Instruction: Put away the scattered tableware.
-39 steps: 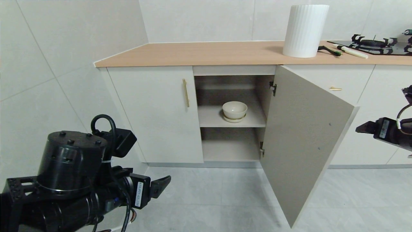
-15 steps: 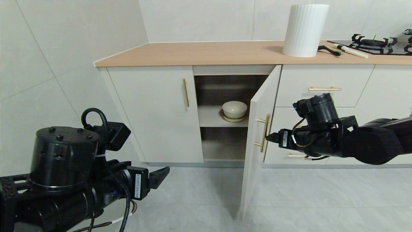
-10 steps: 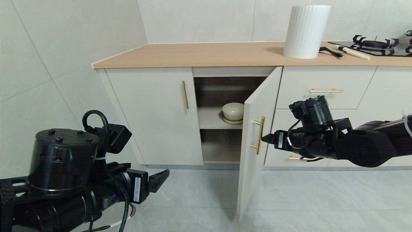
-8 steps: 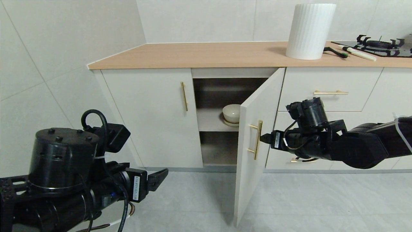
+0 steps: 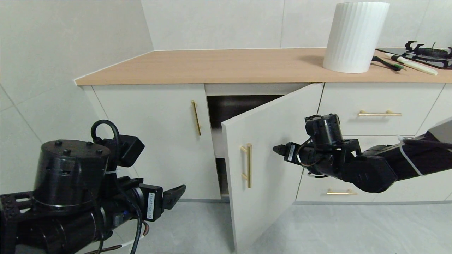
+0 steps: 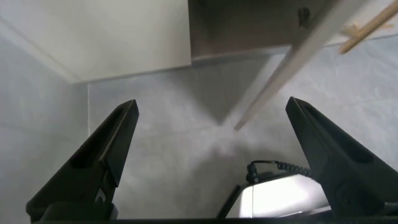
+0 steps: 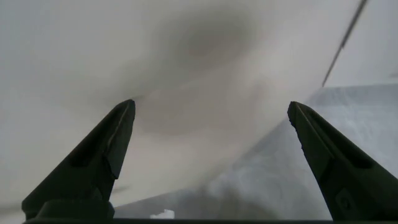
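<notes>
- The cabinet door (image 5: 275, 141) hangs ajar, swung most of the way toward the opening, with just a dark gap (image 5: 226, 106) of the cupboard showing past its free edge. The shelves inside are hidden, so I can't tell what's sitting in there.
- The right gripper (image 5: 277, 150) is up at the door's outer face, just to the side of the gold handle (image 5: 249, 165). Its fingers are spread wide with nothing between them (image 7: 210, 107). Can't tell if a tip actually touches the panel.
- The left gripper (image 5: 178, 194) sits low over the floor, well apart from the door, its fingers also apart and holding nothing (image 6: 211, 106).
- Up on the wooden countertop (image 5: 212, 65), two utensils (image 5: 406, 64) lie beside a white ribbed container (image 5: 355, 37), near the hob (image 5: 429, 53).
</notes>
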Robot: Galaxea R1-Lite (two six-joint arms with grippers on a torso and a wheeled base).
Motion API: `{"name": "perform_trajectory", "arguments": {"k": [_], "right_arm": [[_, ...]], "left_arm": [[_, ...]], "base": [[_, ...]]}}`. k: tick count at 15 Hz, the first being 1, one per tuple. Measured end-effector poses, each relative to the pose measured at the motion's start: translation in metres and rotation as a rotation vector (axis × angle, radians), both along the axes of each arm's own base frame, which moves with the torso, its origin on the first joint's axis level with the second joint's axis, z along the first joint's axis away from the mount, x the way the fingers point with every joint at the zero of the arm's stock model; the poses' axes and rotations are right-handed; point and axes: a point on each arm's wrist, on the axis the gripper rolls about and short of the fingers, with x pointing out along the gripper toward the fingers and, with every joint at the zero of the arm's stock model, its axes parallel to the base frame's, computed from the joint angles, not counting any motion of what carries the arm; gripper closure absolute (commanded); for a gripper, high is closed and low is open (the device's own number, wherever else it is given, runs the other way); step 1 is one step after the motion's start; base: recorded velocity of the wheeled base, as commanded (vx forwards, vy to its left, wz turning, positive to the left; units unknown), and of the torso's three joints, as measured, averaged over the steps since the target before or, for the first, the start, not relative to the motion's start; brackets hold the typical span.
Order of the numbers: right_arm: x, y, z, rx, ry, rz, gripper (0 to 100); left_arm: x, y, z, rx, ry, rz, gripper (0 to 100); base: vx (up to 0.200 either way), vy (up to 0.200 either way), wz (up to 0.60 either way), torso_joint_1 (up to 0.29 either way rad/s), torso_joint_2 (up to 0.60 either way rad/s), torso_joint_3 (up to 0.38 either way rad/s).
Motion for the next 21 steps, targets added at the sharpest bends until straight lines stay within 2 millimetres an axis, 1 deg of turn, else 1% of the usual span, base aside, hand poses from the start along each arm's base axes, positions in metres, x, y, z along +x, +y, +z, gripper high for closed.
{"name": "perform_trajectory", "arguments": {"k": [2, 4, 6, 10, 12, 15, 18, 21], "right_arm": [[0.003, 0.005, -0.003, 0.020, -0.016, 0.001, 0], [0.006, 0.007, -0.006, 0.053, -0.030, -0.010, 0], [0.014, 0.011, -0.003, 0.110, -0.069, -0.063, 0], [0.032, 0.018, -0.002, 0.138, -0.118, -0.184, 0], [0.038, 0.020, -0.005, 0.139, -0.123, -0.205, 0], [0.044, 0.020, -0.006, 0.150, -0.131, -0.233, 0], [0.057, 0.016, -0.005, 0.155, -0.167, -0.318, 0], [0.066, 0.012, -0.009, 0.154, -0.170, -0.346, 0]], "left_arm": [[0.000, 0.000, 0.000, 0.000, -0.001, 0.001, 0], [0.001, 0.000, 0.002, 0.000, -0.012, 0.016, 0], [0.001, 0.000, 0.003, 0.005, -0.021, 0.033, 0], [0.001, 0.000, 0.003, 0.005, -0.022, 0.033, 0], [0.001, 0.000, 0.003, 0.006, -0.021, 0.033, 0], [0.002, 0.000, 0.001, 0.009, -0.018, 0.034, 0], [0.001, 0.000, 0.001, 0.010, -0.017, 0.034, 0], [0.002, 0.000, 0.000, 0.013, -0.012, 0.033, 0]], "base": [[0.200, 0.000, 0.00, 0.002, 0.00, 0.005], [0.000, 0.000, 0.00, 0.000, 0.00, 0.000], [0.000, 0.000, 0.00, 0.000, 0.00, 0.000], [0.000, 0.000, 0.00, 0.000, 0.00, 0.000], [0.000, 0.000, 0.00, 0.000, 0.00, 0.000], [0.000, 0.000, 0.00, 0.000, 0.00, 0.000], [0.000, 0.000, 0.00, 0.000, 0.00, 0.000], [0.000, 0.000, 0.00, 0.000, 0.00, 0.000]]}}
